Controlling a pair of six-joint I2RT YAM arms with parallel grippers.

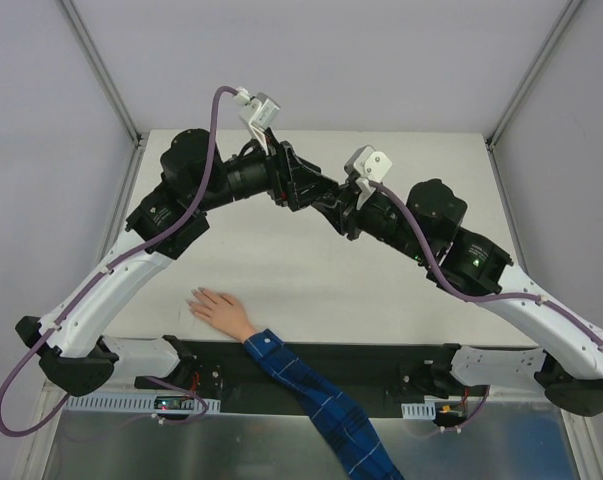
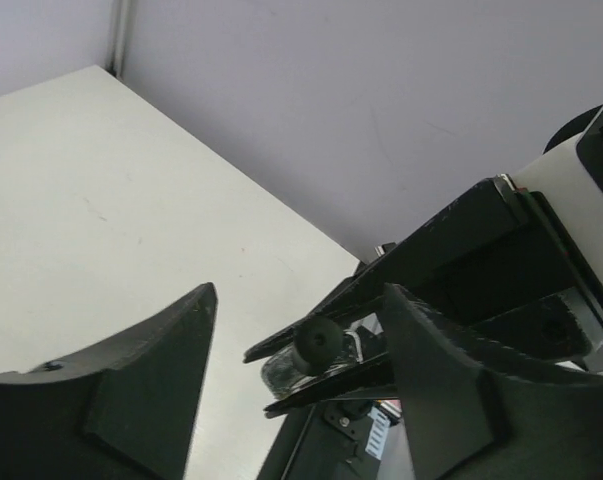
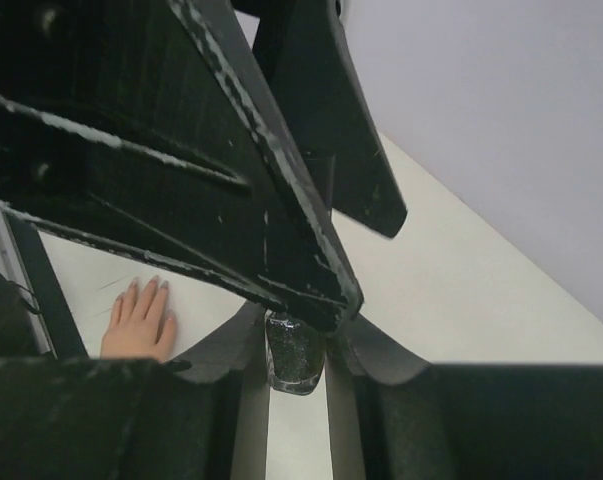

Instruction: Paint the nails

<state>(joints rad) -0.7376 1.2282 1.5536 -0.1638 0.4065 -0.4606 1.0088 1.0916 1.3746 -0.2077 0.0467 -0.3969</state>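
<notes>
A pale hand (image 1: 219, 308) lies flat on the table with its fingers spread, and its arm wears a blue plaid sleeve (image 1: 316, 392). It also shows in the right wrist view (image 3: 139, 322); its nails (image 3: 149, 284) are tiny and pale. My right gripper (image 3: 299, 335) is shut on a small dark glittery bottle (image 3: 294, 365) and holds it above the table's middle (image 1: 336, 212). My left gripper (image 2: 301, 292) is open, with its fingers (image 2: 151, 385) either side of the bottle's black cap (image 2: 319, 342). Both grippers meet well beyond the hand (image 1: 309, 192).
The white table (image 1: 411, 290) is bounded by grey walls and metal posts at the back corners. A black strip (image 1: 381, 365) runs along the near edge between the arm bases, and the sleeve crosses it.
</notes>
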